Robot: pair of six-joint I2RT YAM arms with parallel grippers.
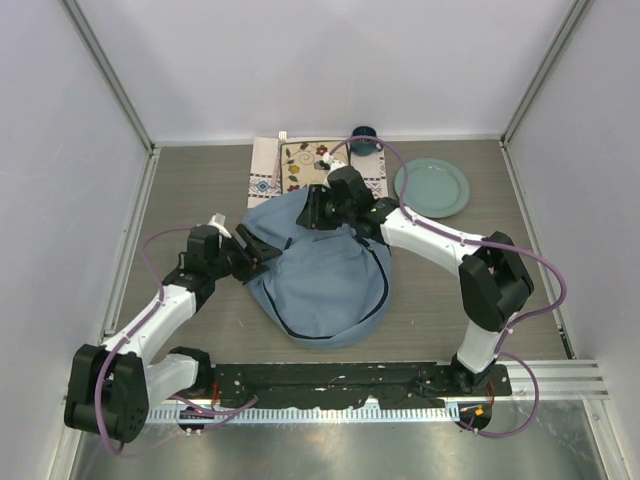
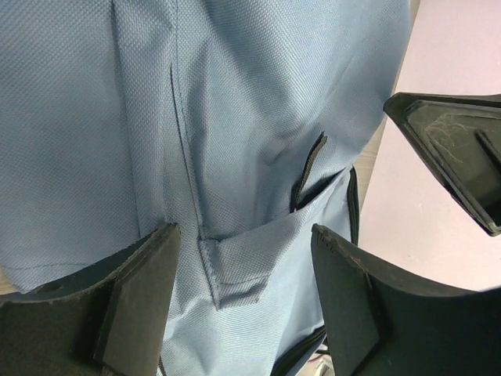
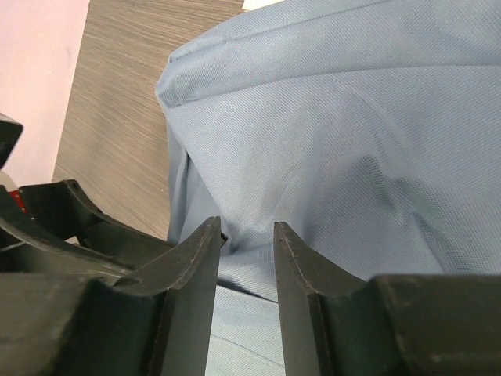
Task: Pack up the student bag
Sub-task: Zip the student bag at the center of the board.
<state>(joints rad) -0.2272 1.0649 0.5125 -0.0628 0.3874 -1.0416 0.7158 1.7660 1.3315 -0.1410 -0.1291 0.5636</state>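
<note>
From above, the student bag [image 1: 330, 275] lies slumped in the middle of the surface [image 1: 200, 190], with a dark zipper line curving along its 3 to 6 o'clock edge. Its inside does not show. At 12 o'clock of it a white patterned mat [image 1: 300, 165] lies partly under its far edge. A pale green plate [image 1: 432, 188] sits at 2 o'clock, and a small dark round object [image 1: 364, 139] stands by the back wall [image 1: 330, 60], which is plain white. The left pincer [image 1: 262, 250] meets the bag at its 9 o'clock edge and the right pincer [image 1: 312, 210] at its 12 o'clock edge.

In the left wrist view, blue fabric of the student bag [image 2: 94, 117] fills most of the frame. The left pincer [image 2: 244, 231] stands wide open. Its fingers [image 2: 145, 305] straddle a stitched fold of cloth without clamping it.

In the right wrist view, the student bag [image 3: 352, 141] covers most of the frame, with wood-grain surface [image 3: 117, 94] showing at 10 o'clock. The right pincer [image 3: 245, 227] is parted by a narrow gap. Its fingertips [image 3: 211, 235] rest against a crease in the fabric, and nothing is gripped between them.
</note>
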